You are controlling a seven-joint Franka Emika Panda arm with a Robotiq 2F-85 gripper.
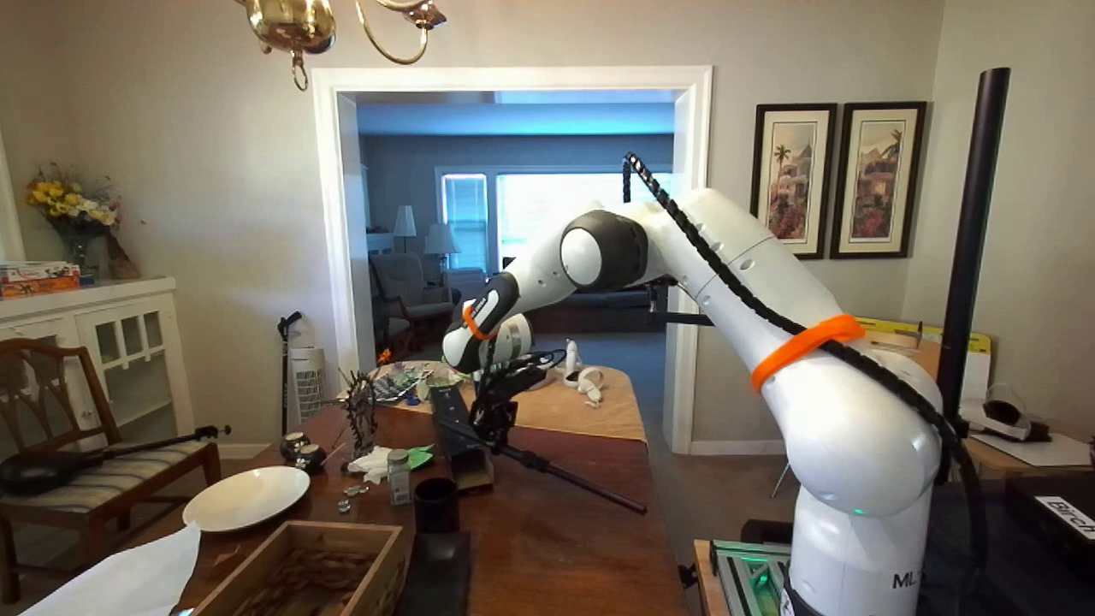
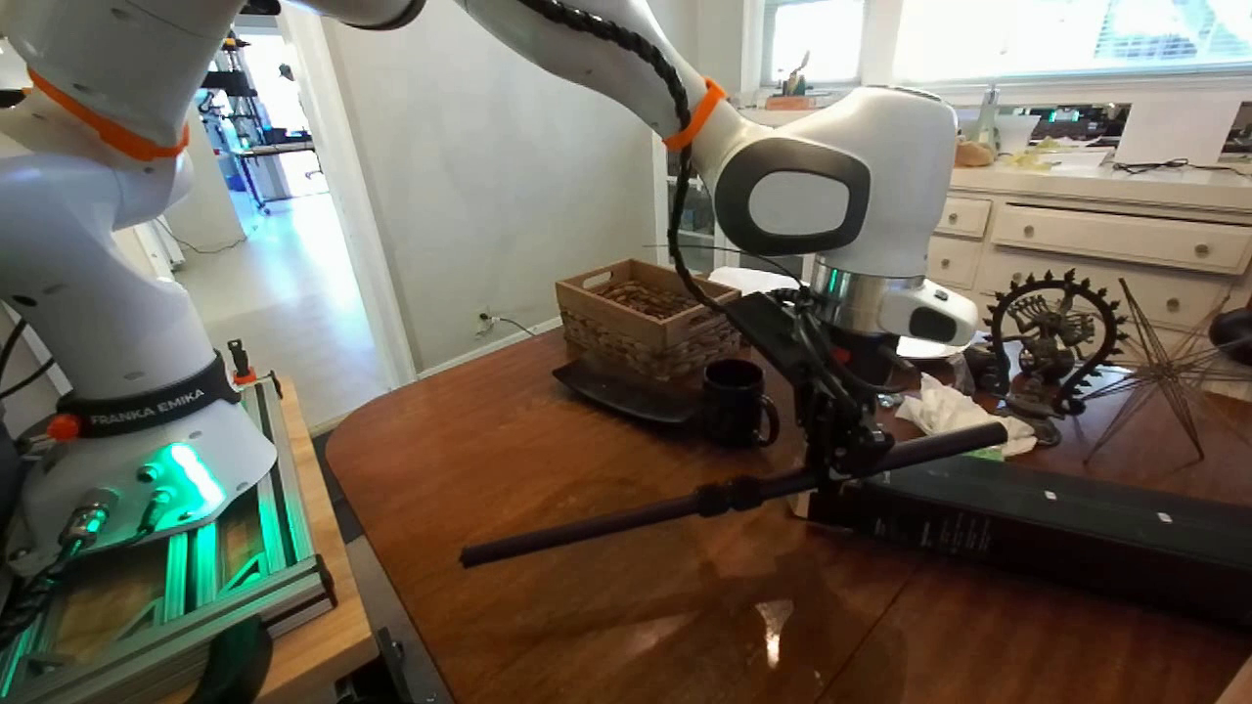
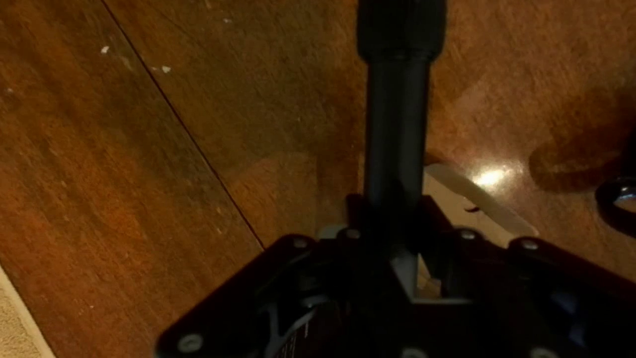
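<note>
Pinched by the gripper (image 3: 391, 215) near its collar (image 2: 730, 496), presumably for steady purchase, the black pole (image 2: 597, 528) crosses above the left end of the long box (image 2: 1076, 518) in an exterior view, though shadow hides the exact contact.

"How's the light out there?"

"Dim close in. In the wrist view my gripper (image 3: 391, 211) and the rod (image 3: 397, 114) it holds sink into near-black, soft and grainy; just beside them a hot spot glares on the tabletop (image 3: 278, 99)."

"And farther off?"

"Brighter. In both exterior views, windows (image 1: 547, 197) well beyond my gripper burn out to white, and in an exterior view the far room (image 1: 402, 158) around one looks blue. Below my gripper, dark, smudgy shadows cross the tabletop, with a pale reflection among them. Back at my base (image 2: 225, 430), a light strip (image 2: 196, 472) shines green."

"Any blur?"

"Chiefly in the wrist view. From outside, my gripper's black parts merge together."
</note>
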